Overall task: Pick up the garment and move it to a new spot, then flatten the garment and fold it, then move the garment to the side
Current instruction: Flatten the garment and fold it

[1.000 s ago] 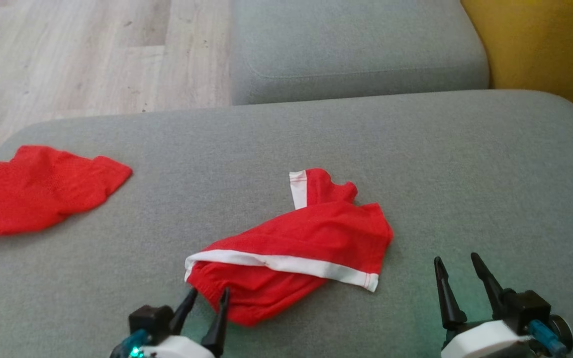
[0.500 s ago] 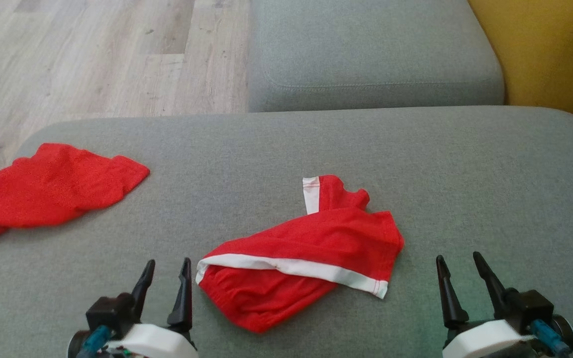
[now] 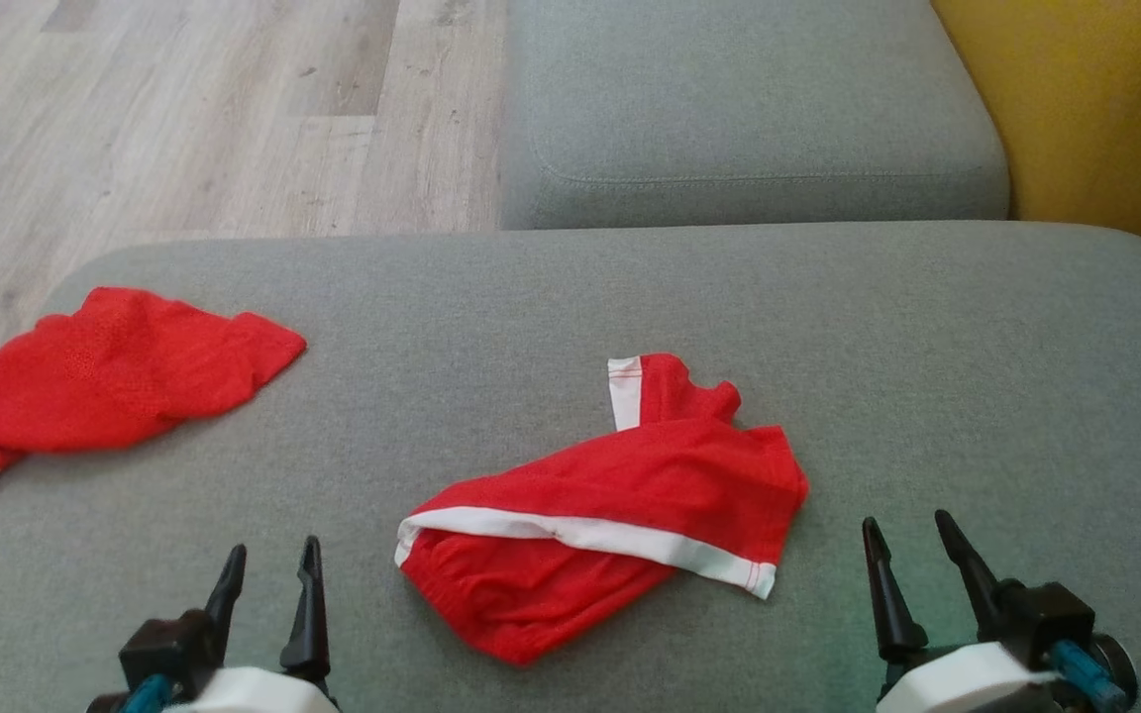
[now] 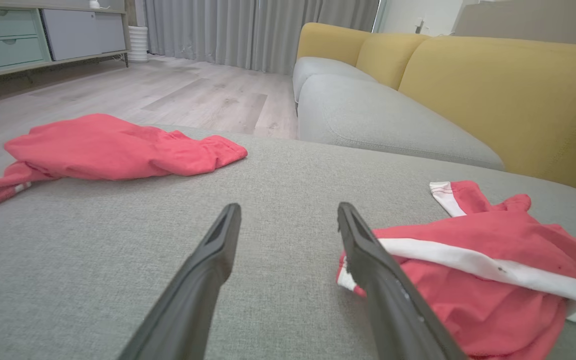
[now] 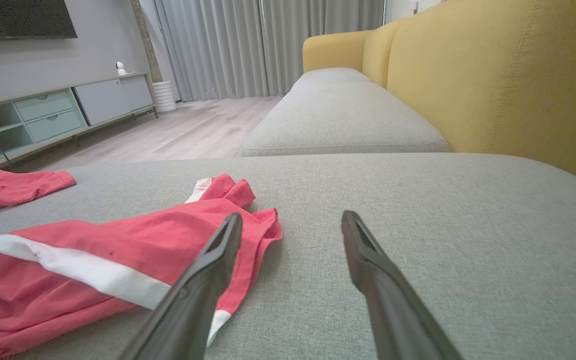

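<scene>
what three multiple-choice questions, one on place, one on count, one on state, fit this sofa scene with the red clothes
1. Where does the garment with the white band lie?
A. on the wooden floor
B. on the grey cushion
C. on the yellow backrest

2. How many red garments lie on that cushion?
A. one
B. two
C. four

3. How is the left end effector?
A. open, holding nothing
B. shut on the garment
C. shut on a cup

Answers:
1 B, grey fabric shows all round it.
2 B, a second red garment lies at the left edge.
3 A, its fingers stand apart over bare cushion.
</scene>
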You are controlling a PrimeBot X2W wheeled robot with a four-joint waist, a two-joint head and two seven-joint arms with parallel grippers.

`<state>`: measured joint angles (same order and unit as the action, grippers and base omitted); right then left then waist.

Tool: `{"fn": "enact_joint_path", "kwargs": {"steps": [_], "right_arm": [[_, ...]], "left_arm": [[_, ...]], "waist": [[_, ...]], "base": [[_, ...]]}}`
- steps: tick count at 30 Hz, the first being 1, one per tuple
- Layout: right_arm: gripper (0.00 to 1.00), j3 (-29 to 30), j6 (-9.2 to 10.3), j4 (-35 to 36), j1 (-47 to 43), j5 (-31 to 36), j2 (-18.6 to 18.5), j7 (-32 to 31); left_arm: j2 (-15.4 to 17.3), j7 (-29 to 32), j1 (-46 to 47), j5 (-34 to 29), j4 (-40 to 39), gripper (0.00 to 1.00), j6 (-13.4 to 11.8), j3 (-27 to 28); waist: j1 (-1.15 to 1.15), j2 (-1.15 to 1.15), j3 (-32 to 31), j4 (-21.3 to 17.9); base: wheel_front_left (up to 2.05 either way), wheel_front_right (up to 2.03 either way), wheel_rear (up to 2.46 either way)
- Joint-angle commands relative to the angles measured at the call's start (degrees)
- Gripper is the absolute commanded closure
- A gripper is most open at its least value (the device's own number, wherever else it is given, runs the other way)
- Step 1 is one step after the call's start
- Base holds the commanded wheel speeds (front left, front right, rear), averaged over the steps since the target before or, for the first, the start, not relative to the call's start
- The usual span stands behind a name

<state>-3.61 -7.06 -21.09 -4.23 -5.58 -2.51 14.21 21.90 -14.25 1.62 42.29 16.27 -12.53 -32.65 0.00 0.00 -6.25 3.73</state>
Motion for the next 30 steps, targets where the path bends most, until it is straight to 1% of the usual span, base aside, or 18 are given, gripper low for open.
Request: {"fn": "enact_joint_path", "kwargs": {"steps": [1,10,14,15,18,24,30], "right_arm": [[0.00,-1.65,-0.43,1.40,1.52,-0.49,-0.37,0.79],[0.00,-3.75,-0.43,-0.96,2.11,-0.87,-0.37,0.40],[0.00,-6.10,-0.43,-5.62,4.11,-0.90,-0.37,-1.51],[0.00,-6.10,-0.43,-5.62,4.11,-0.90,-0.37,-1.51],[0.00,-7.36,-0.43,-9.73,6.18,-0.77,-0.37,-2.66],[0.00,-8.94,-0.43,-17.53,10.29,-1.86,-0.37,-3.02],[0.00,-9.68,-0.43,-23.26,12.92,-3.31,-0.37,-2.68]], "left_arm": [[1.40,-0.73,1.97,-0.44,-1.25,0.00,0.30,2.97],[0.24,-0.74,2.16,-1.95,-1.88,0.00,0.55,3.17],[-0.57,-0.74,2.41,-2.65,-2.54,0.00,0.69,2.37],[-0.57,-0.74,2.41,-2.65,-2.54,0.00,0.69,2.37],[-0.93,-0.70,2.50,-2.71,-2.77,0.00,0.73,2.04],[-1.08,-0.55,2.77,-3.01,-3.21,0.00,0.73,1.48],[-0.89,-0.47,2.61,-2.91,-3.68,0.00,0.40,1.53]], "waist": [[0.00,0.00,-0.05,0.08],[0.00,0.00,0.84,1.08],[0.00,0.00,2.49,2.40],[0.00,0.00,2.49,2.40],[0.00,0.00,3.36,3.34],[0.00,0.00,4.56,5.58],[0.00,0.00,5.03,7.01]], "base": [[0.00,0.00,0.00],[0.00,0.00,0.00],[0.00,0.00,0.00],[0.00,0.00,0.00],[0.00,0.00,0.00],[0.00,0.00,0.00],[0.00,0.00,0.00]]}}
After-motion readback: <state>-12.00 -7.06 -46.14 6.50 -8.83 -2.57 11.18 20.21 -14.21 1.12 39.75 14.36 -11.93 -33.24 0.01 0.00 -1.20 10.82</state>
